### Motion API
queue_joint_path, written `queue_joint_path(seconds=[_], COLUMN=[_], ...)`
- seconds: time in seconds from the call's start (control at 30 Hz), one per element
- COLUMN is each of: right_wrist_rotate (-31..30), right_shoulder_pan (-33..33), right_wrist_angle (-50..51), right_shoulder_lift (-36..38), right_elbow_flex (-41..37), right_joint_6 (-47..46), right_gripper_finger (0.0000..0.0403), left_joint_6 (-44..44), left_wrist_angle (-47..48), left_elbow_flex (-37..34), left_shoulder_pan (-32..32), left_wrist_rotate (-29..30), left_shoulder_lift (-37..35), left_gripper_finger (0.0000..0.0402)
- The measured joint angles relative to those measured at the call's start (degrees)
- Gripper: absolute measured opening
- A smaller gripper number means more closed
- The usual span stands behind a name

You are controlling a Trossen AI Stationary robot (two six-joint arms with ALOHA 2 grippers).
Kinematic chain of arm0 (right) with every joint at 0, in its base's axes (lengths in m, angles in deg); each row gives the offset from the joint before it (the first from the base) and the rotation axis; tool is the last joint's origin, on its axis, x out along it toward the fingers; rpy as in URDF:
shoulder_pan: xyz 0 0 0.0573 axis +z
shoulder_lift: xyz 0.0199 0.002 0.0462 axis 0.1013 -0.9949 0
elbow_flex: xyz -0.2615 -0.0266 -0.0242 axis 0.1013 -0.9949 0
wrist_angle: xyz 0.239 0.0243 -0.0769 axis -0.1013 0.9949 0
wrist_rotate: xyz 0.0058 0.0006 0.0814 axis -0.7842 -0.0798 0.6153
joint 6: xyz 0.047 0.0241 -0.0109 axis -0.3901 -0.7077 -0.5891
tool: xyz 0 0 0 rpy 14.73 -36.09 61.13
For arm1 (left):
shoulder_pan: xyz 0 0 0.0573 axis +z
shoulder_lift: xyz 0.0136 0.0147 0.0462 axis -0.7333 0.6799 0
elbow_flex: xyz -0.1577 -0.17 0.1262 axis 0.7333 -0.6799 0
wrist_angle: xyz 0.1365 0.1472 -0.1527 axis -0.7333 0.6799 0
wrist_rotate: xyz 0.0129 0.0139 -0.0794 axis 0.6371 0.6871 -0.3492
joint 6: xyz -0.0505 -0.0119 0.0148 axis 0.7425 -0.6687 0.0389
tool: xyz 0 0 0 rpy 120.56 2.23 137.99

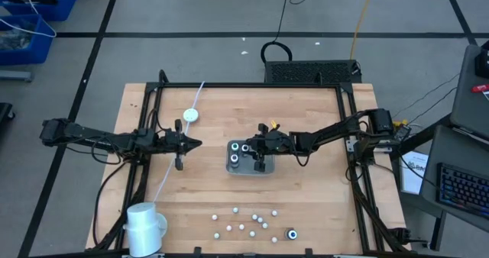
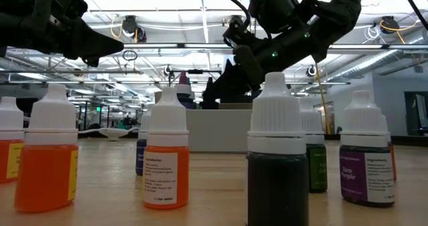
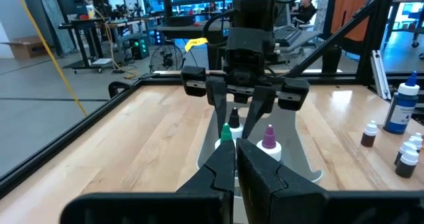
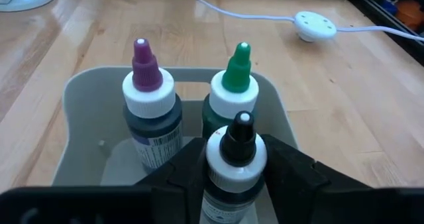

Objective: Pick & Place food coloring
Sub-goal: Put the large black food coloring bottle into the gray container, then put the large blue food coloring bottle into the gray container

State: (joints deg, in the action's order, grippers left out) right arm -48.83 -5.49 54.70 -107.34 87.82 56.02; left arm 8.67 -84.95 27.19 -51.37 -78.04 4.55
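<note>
So the floor [image 1: 191, 14] around the wooden table [image 1: 306, 204] is grey with dark tape lines. A blue bin [image 1: 34, 14] sits way off past the left claw's side, and a keyboard [image 1: 462, 189] on a dark desk sits out beyond the right claw's arm. Ceiling strip lights [image 2: 180, 15] glow overhead, with workbenches [image 3: 99, 32] far behind.

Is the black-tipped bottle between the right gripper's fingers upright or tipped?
Upright. In the right wrist view the black-tipped bottle points its nozzle straight up, between the right gripper fingers, inside the grey tray.
</note>
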Motion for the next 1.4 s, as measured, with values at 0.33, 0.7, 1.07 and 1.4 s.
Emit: queue_joint_path(seconds=[0.33,0.7,1.07,1.4], right_wrist_rotate=[0.0,-0.1,2.3,4.1], right_shoulder_pan=[0.0,4.1,15.3,14.3], right_wrist_angle=[-3.8,7.8,32.1,18.9], right_shoulder_lift=[0.2,15.1,42.2,57.0], right_elbow_flex=[0.0,0.0,-2.0,-20.3], right_joint_6=[0.1,4.5,7.3,7.0], right_gripper_finger=[0.0176,0.0195,0.0140,0.0007], left_joint_6=[0.1,0.2,0.2,-1.0], left_wrist_angle=[0.0,0.8,1.1,1.0], left_elbow_flex=[0.0,0.0,0.0,0.0], left_shoulder_pan=[0.0,0.0,0.0,0.0], left_wrist_rotate=[0.0,0.0,0.0,0.0], left_shoulder_lift=[0.0,0.0,0.0,0.0], left_gripper_finger=[0.0021,0.0021,0.0021,0.0021])
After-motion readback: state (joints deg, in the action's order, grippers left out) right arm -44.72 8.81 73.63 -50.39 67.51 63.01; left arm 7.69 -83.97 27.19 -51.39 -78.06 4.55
